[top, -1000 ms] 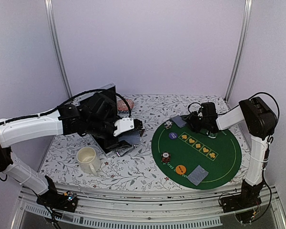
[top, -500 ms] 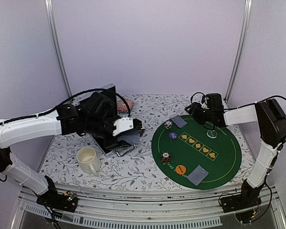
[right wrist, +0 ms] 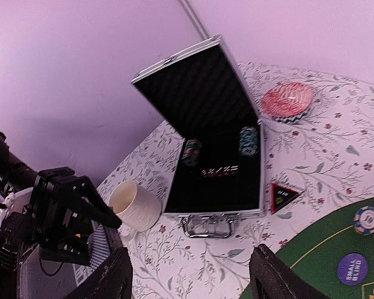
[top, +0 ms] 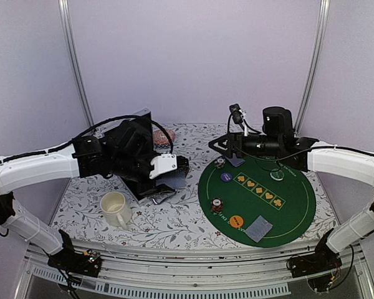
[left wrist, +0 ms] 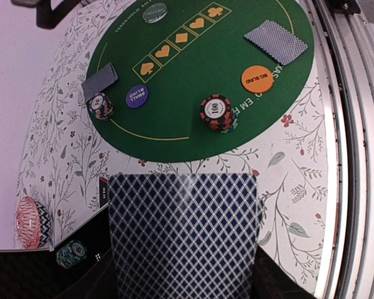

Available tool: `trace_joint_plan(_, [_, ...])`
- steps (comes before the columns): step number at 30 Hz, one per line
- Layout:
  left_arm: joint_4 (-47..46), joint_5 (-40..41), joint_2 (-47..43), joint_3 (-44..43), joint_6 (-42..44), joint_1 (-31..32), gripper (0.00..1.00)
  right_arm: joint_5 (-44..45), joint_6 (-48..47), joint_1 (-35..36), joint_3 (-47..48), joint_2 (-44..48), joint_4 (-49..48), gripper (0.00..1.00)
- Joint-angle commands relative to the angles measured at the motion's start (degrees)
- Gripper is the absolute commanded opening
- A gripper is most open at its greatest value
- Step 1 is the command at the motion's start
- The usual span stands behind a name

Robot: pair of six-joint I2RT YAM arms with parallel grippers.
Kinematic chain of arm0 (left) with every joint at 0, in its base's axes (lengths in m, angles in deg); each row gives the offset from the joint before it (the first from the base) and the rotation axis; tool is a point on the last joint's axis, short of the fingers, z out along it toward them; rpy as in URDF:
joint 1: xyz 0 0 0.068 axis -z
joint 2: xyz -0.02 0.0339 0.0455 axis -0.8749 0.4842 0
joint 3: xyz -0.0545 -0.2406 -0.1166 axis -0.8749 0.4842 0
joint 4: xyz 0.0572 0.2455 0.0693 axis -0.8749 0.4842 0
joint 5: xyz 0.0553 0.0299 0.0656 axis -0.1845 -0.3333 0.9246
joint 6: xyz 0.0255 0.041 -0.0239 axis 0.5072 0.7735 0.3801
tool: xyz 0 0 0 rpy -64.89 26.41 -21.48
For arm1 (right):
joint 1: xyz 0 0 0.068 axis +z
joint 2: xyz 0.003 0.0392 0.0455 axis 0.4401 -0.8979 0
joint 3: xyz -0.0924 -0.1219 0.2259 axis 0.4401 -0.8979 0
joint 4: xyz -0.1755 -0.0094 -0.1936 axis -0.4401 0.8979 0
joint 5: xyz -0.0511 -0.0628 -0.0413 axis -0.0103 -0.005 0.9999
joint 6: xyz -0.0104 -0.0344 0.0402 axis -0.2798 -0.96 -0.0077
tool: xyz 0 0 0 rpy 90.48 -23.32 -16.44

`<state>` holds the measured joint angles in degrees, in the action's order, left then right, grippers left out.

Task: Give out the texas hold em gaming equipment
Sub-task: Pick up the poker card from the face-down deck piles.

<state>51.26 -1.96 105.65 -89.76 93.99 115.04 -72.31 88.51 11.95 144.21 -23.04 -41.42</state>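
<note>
**Grippers.** The left gripper [top: 176, 174] is pinching a block of held cards [left wrist: 184, 230]. It holds them over the cloth in front of the open case [right wrist: 218, 156], which sits off the felt at 9 o'clock of the green mat [top: 293, 205]. The right gripper [right wrist: 192, 255] has its fingers spread with nothing between them, above the left edge of the mat.

**Equipment on the mat** (12 o'clock is away from the arm bases):
- The far card pile [top: 235, 159] lies at 11 o'clock.
- The near card pile [top: 259, 228] lies at 6 o'clock.
- The small chip stack [top: 219, 163] stands at 10 o'clock.
- The red chip stack [top: 217, 205] stands at 8 o'clock, with the purple disc [top: 226, 177] between the two stacks.
- The orange disc [top: 236, 220] lies at 7 o'clock.
- The clear disc [top: 276, 175] lies at 1 o'clock.

**Equipment off the mat.** The case chips [right wrist: 248, 140] stand inside the case. The triangle marker [right wrist: 283, 195] lies on the cloth just beside the case's front corner.

**Handling assessment.**
- **Cards:** They are judged light, thin and slick, so they are likely to fan or slide apart. They are best clamped flat across both faces near the middle, with firm pressure.
- **Chips:** They look rigid and small, and a stack may topple or shear. A stack is best taken across its diameter, low down.
- **Discs:** They lie flat on the felt and offer only a thin rim to pinch.
- **Triangle marker:** It is small and probably best taken across two of its edges.
</note>
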Motion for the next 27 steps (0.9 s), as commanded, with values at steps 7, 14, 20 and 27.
trace_joint_plan(7, [-4.62,4.79,0.1,0.61,-3.44,7.54,0.6,-5.44,2.93,8.81,-2.86,-0.16,-0.85,0.65])
trace_joint_plan(14, [-5.32,4.46,1.12,1.6,-4.35,8.26,0.6,-8.56,3.26,11.85,-5.02,-0.95,-1.64,0.65])
trace_joint_plan(20, [-6.3,4.59,0.09,3.16,-4.0,8.35,0.6,-8.36,4.86,12.9,-6.07,-2.8,-4.29,0.66])
trace_joint_plan(27, [-7.1,4.84,-1.16,4.43,-3.76,8.4,0.6,-8.1,5.37,14.16,-3.32,-7.3,-5.97,0.66])
